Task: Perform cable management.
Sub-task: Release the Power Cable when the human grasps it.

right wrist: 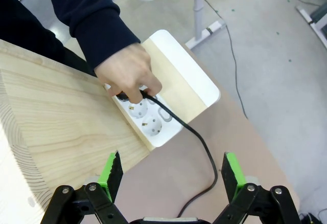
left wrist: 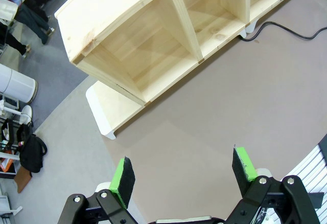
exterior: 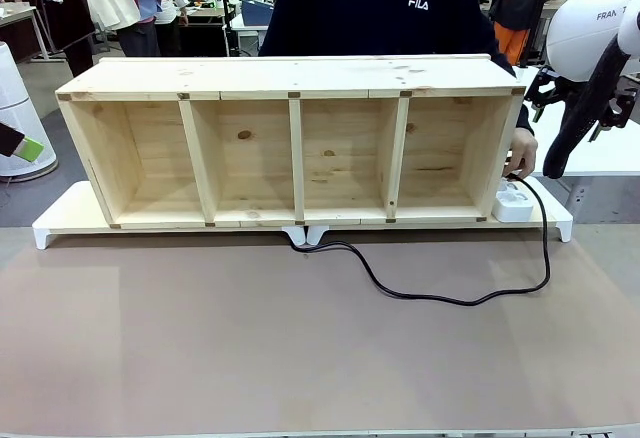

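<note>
Cable: the long thin black power cord (exterior: pixel 440 298) runs from under the middle of the shelf unit, loops loosely across the open counter, then climbs the right side to the power strip – its plug end sits under the person's fingers.
Person's hand: the hand in a dark navy sleeve (right wrist: pixel 127 75) is at the plug on the end socket, apparently seating or pulling it; I cannot tell which.
Power strip: the white multi-socket strip (right wrist: pixel 150 119) lies on the riser's right end, tucked against the shelf unit's side so the sockets stay reachable.
Shelf unit: the pale pine four-bay open box (exterior: pixel 300 148) stands on a low white-edged wooden riser (exterior: pixel 60 220), leaving a gap beneath for the cord to pass.
Counter: grey-brown mat surface (exterior: pixel 200 348), bare apart from the slack loop.
Left pincer (left wrist: pixel 184 175): spread wide, holding nothing, hanging above the mat near the shelf's left end.
Right pincer (right wrist: pixel 171 175): spread wide, empty, poised above the strip and cord – likely waiting for the hand to clear.
</note>
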Available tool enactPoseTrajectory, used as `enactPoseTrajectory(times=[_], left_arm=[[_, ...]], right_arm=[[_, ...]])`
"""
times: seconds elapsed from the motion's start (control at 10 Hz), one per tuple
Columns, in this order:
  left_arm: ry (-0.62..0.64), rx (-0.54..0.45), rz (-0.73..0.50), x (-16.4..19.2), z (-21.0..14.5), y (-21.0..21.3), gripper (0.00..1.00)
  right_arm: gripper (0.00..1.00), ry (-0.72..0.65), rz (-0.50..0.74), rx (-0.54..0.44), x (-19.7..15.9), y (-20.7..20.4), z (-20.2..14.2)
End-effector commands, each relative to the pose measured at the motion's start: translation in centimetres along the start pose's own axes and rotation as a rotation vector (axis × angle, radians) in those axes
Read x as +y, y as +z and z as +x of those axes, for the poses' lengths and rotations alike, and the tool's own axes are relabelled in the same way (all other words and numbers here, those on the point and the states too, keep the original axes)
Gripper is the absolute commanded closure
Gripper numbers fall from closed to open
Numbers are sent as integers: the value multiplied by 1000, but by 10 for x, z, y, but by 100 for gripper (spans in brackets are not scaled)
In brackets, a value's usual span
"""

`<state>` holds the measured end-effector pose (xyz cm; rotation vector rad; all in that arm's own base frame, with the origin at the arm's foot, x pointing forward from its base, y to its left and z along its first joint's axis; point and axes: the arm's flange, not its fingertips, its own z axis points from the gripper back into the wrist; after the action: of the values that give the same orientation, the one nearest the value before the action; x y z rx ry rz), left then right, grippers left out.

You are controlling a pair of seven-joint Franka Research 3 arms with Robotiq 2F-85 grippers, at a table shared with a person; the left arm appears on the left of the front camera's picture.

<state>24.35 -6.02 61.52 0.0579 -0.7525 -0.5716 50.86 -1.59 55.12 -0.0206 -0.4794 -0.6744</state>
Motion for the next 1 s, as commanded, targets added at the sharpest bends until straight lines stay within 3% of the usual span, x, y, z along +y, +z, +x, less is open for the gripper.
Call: enactPoseTrajectory(times=[0.0, 0.9], left_arm=[[8, -5, -2, 0, 1, 0, 0], [8, -5, -2, 0, 1, 0, 0]], right_arm=[[0, 4, 1, -1, 1, 0, -1], [0, 4, 1, -1, 1, 0, -1]])
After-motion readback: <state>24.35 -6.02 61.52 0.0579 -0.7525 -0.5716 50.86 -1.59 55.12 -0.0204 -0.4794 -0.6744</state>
